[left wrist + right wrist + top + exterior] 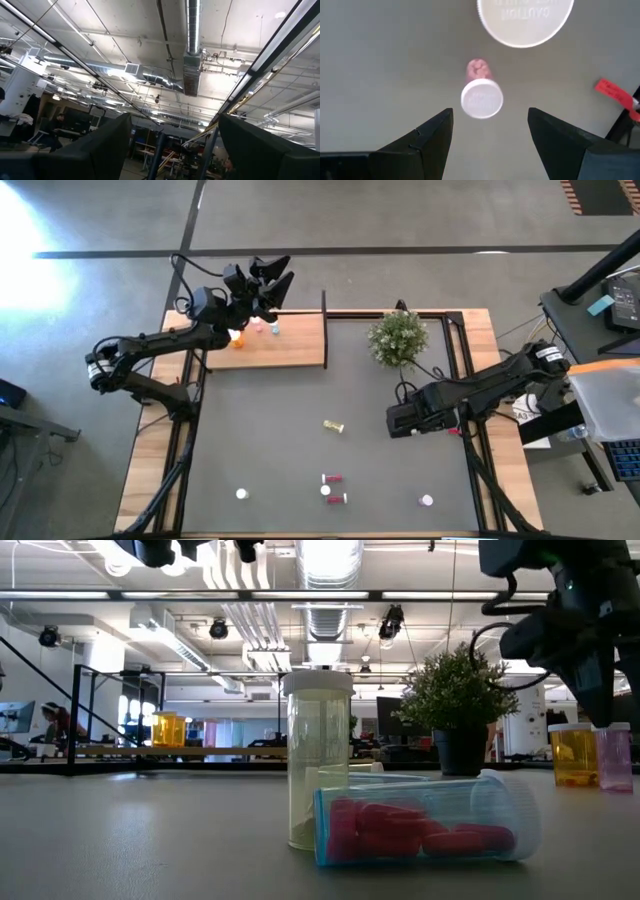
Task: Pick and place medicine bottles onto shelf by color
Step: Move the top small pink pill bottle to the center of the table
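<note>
My right gripper (490,117) points straight down at the mat's right side (400,420), open. Below and between its fingers stands a small pink medicine bottle (481,96) with a white cap, untouched. A larger white cap (525,17) sits just beyond it. The low view shows these as a pink bottle (612,757) and an orange one (573,754), both standing upright on the mat. My left gripper (265,280) is raised over the wooden shelf (295,345), open, tilted up at the ceiling (172,160). Orange (237,337), pink (255,326) and pale blue (273,329) bottles stand on the shelf.
On the mat are a lying yellow bottle (333,425), two lying red ones (331,478) (337,499), and upright bottles (241,494) (426,501) near the front. A potted plant (398,338) stands far right. A red tag (615,92) lies by my right gripper.
</note>
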